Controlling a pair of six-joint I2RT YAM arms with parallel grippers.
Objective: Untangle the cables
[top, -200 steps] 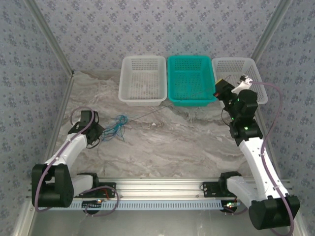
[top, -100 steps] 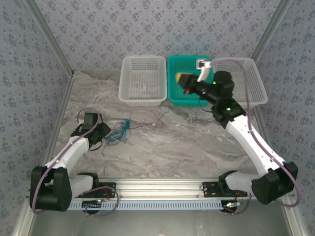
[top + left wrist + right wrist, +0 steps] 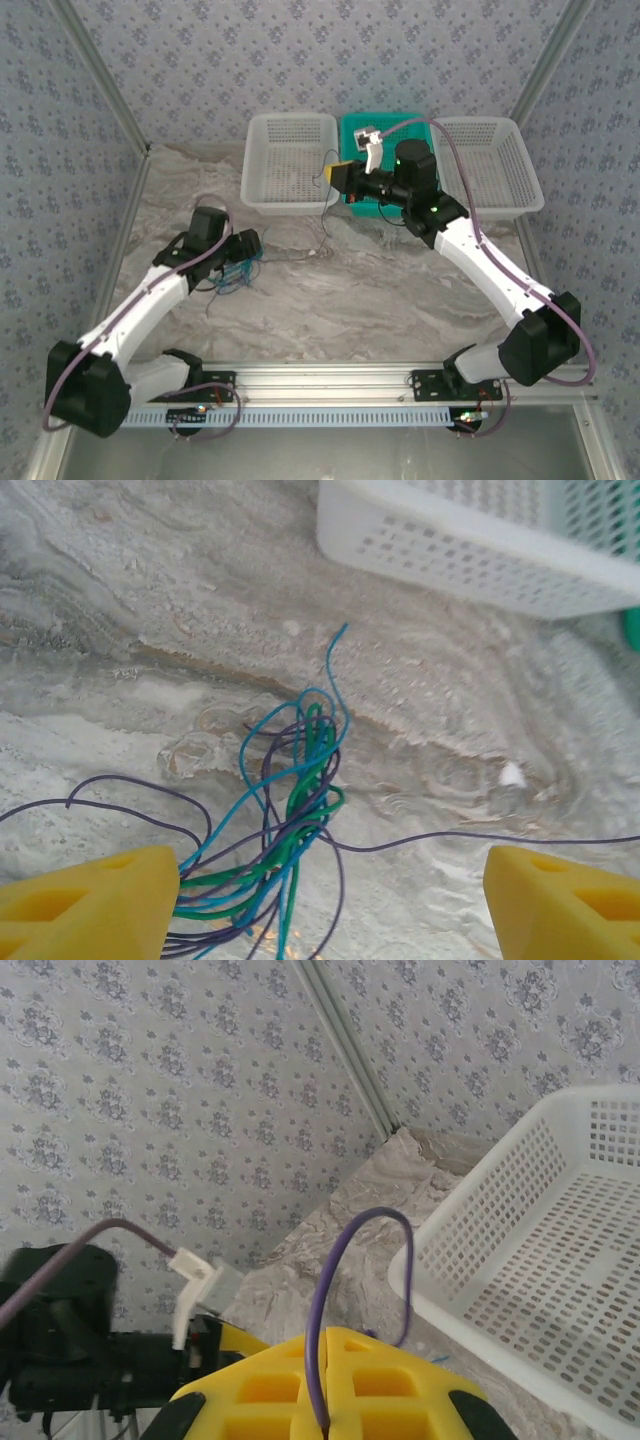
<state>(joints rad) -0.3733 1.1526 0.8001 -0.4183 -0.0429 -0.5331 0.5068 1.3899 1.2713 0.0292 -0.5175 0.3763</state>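
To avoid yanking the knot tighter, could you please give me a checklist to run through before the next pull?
1. Grip of right end effector on the dark cable: ok, shut on it.
2. Opening of left end effector: ok, open.
3. Position of tangle within that open span: ok.
4. Separation of dark cable from blue cable and green cable: not ok, threaded through both.
5. Freedom of its far end: cannot tell.

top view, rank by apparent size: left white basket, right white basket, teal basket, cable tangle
1. left white basket and right white basket, alike, tied
2. teal basket, partly behind right arm, unsure
3. cable tangle, smallest
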